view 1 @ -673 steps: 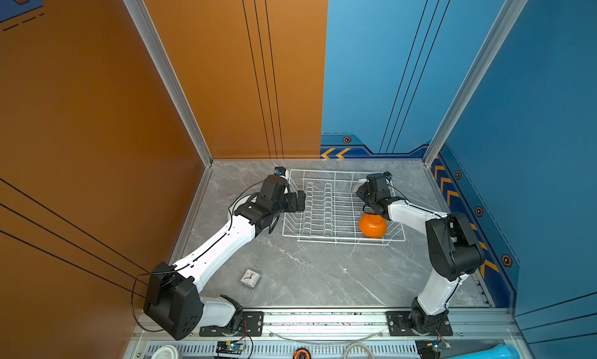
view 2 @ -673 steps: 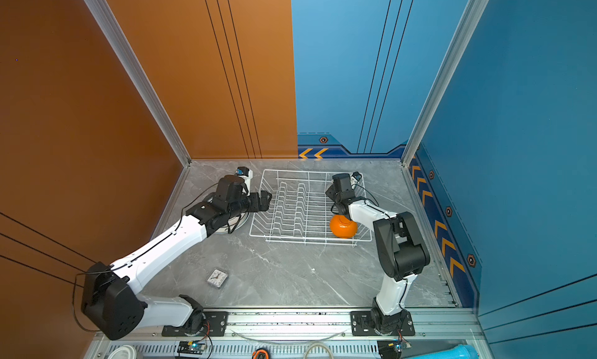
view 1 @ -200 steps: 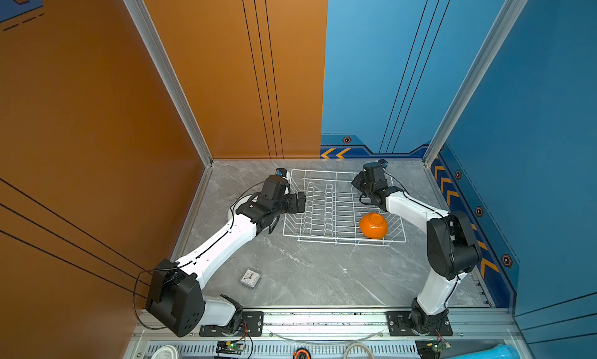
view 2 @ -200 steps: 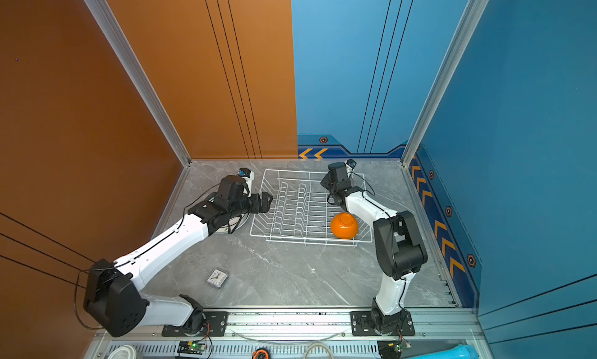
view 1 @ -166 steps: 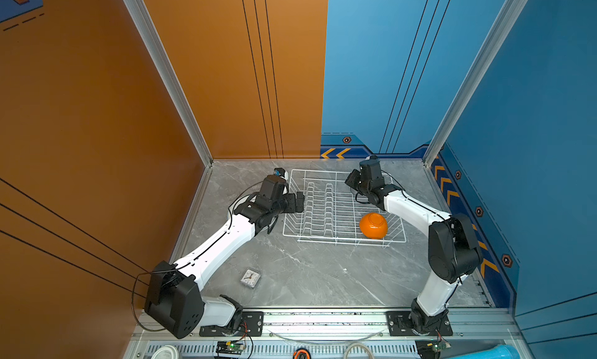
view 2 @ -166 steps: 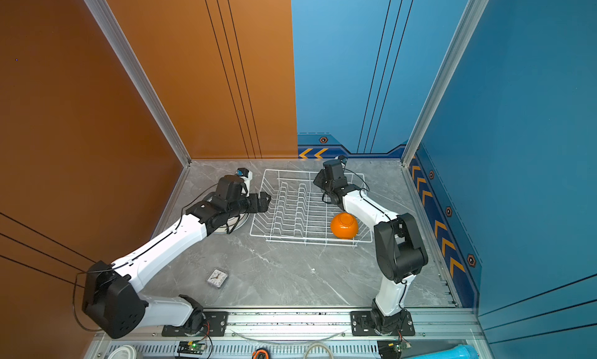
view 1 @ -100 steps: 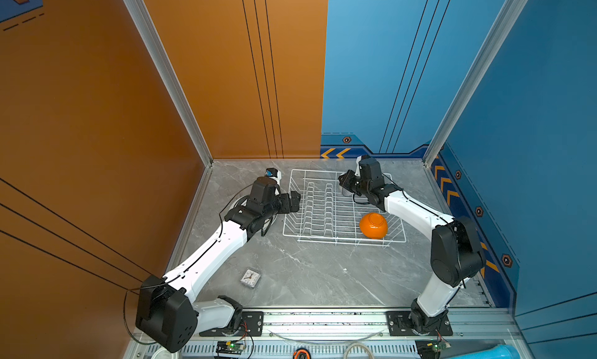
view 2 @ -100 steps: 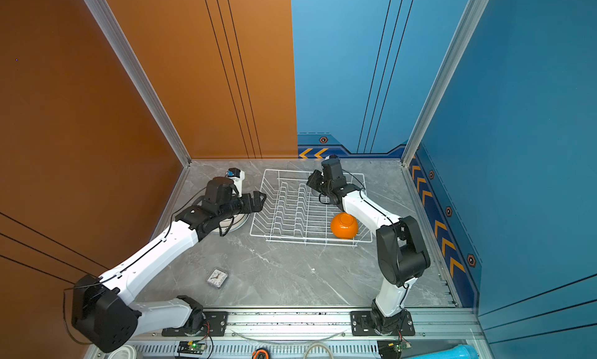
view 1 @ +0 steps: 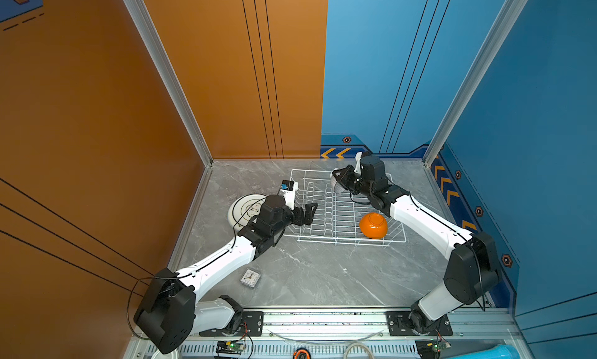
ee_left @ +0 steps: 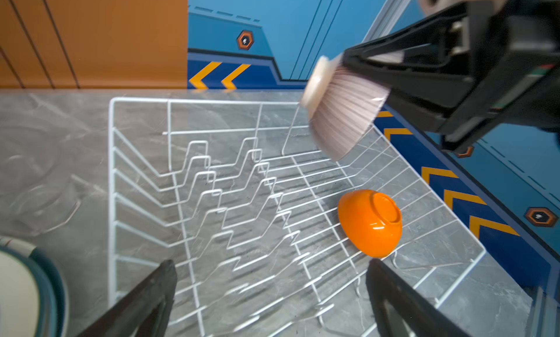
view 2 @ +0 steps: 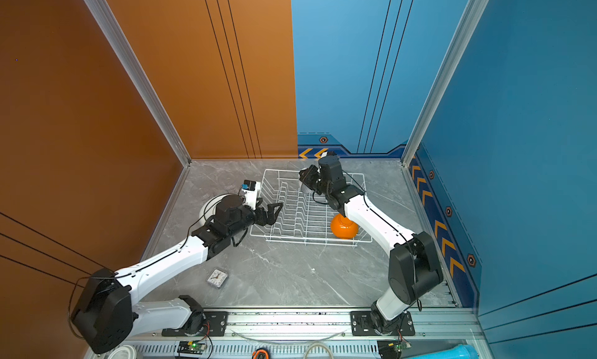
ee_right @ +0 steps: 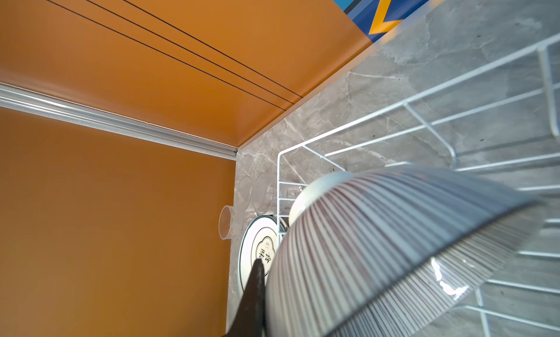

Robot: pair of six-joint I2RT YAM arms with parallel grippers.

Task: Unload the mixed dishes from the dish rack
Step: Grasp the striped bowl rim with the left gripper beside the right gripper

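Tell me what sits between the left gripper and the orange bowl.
Between the left gripper and the orange bowl there are only bare dish rack wires and zigzag dividers, no dish; the left wrist view shows it.

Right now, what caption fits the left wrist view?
Right gripper holds the ribbed bowl above the rack; an orange bowl lies inside.

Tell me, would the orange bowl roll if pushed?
Probably it would slide, not roll: the orange bowl lies mouth down on the dish rack wires. Its glossy shine suggests a slippery, maybe breakable surface.
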